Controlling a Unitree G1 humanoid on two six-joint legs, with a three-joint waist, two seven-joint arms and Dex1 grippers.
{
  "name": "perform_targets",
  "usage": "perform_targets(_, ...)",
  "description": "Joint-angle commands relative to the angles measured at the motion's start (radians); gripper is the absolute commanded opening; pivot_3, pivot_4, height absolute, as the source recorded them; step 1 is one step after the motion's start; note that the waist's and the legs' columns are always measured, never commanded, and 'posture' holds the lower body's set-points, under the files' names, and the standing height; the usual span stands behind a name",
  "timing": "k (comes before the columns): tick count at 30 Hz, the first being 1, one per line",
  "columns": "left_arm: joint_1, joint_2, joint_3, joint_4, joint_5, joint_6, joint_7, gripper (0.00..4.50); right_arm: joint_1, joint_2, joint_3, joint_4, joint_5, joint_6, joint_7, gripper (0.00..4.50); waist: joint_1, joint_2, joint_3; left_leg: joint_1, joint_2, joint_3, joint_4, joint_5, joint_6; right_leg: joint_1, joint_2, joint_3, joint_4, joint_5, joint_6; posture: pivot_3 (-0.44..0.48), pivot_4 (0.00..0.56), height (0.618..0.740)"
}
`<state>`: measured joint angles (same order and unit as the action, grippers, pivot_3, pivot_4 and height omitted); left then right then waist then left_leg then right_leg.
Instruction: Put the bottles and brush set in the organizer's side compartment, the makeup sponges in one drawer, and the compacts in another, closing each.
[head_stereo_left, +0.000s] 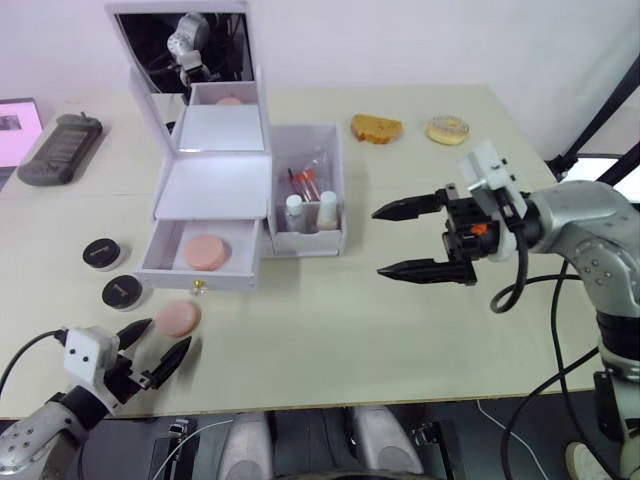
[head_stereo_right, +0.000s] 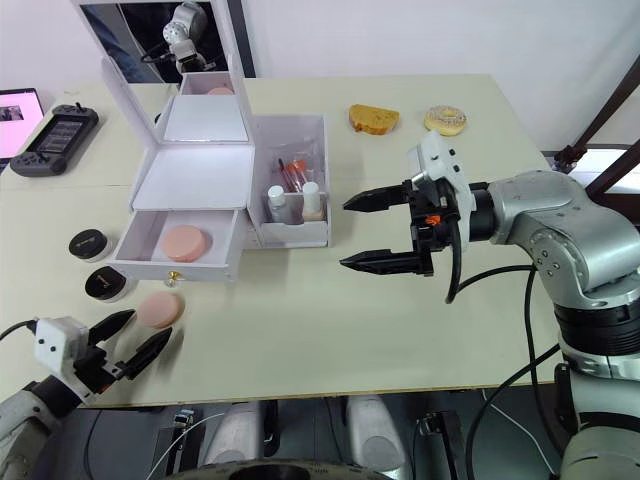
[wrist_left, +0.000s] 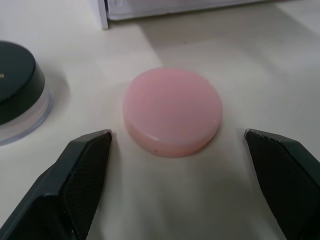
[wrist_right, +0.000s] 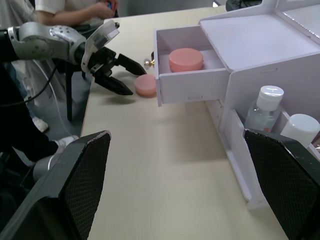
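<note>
A white organizer (head_stereo_left: 212, 185) stands with its lower drawer (head_stereo_left: 160, 262) pulled open; one pink makeup sponge (head_stereo_left: 206, 251) lies inside. Its side compartment (head_stereo_left: 341, 190) holds two white-capped bottles (head_stereo_left: 294, 211) and the brush set (head_stereo_left: 305, 180). A second pink sponge (wrist_left: 172, 118) lies on the table in front of the drawer, just ahead of my left gripper (head_stereo_left: 165, 338), which is open with a finger on either side of it, not touching. Two black-lidded compacts (head_stereo_left: 101, 253) (head_stereo_left: 122, 292) sit left of the drawer. My right gripper (head_stereo_left: 380, 241) hovers open to the right of the side compartment.
The organizer's mirror lid (head_stereo_left: 185, 50) stands upright at the back. A dark game controller (head_stereo_left: 60, 148) lies at the far left. A toast piece (head_stereo_left: 376, 128) and a donut (head_stereo_left: 447, 129) rest at the back right. A person (wrist_right: 75, 10) is at the left end of the table.
</note>
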<state>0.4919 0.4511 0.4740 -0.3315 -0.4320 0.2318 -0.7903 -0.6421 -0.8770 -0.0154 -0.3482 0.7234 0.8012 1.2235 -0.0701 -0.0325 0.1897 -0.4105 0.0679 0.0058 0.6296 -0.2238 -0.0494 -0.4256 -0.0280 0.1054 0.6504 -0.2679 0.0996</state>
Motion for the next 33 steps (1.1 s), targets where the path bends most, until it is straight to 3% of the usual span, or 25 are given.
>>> perform_targets(1,-0.025,0.023,-0.026,0.005,0.011,0.01,0.023,4.49,-0.021,-0.03,-0.009,-0.052,0.01,0.008,-0.006,4.5,0.0,0.0,0.0,0.0,0.0,0.0,0.0,0.0,0.0,0.0,0.0,0.0,0.0,0.0,0.0,0.0,0.15,0.74)
perform_targets(9,-0.095,0.062,-0.104,-0.008,0.086,0.068,0.111,4.49,-0.006,-0.055,0.018,-0.048,-0.029,-0.017,-0.006,4.5,0.004,0.001,-0.001,0.0,0.0,0.0,0.001,0.0,0.0,0.001,0.0,0.0,0.0,0.0,0.0,0.0,0.15,0.74)
perform_targets(17,-0.125,0.112,-0.117,-0.138,0.062,0.249,0.188,4.49,0.0,-0.053,0.024,-0.037,-0.047,-0.04,-0.013,4.5,0.002,0.001,-0.001,0.0,0.0,0.0,0.001,0.0,0.0,0.001,0.0,0.0,0.0,0.0,0.0,0.0,0.15,0.74)
perform_targets(23,-0.143,0.12,-0.129,-0.144,0.069,0.284,0.198,4.49,-0.002,-0.048,0.029,-0.035,-0.055,-0.048,-0.013,4.5,0.002,0.001,-0.001,0.0,0.0,0.0,0.0,0.0,0.0,0.001,0.0,0.0,0.0,0.0,0.0,0.0,0.15,0.74)
perform_targets(27,-0.144,0.125,-0.127,-0.121,0.072,0.273,0.185,2.7,-0.004,-0.046,0.033,-0.034,-0.057,-0.05,-0.014,4.5,0.002,0.001,-0.001,0.0,0.0,0.0,0.0,0.0,0.0,0.001,0.0,0.0,0.0,0.0,0.0,0.0,0.15,0.74)
perform_targets(33,-0.105,0.138,-0.066,-0.097,0.049,0.244,0.149,2.66,-0.015,-0.042,0.049,-0.027,-0.06,-0.057,-0.006,4.5,0.0,0.001,-0.001,0.0,0.0,0.0,0.0,0.0,0.0,0.0,0.0,0.0,0.0,0.0,0.0,0.0,0.15,0.74)
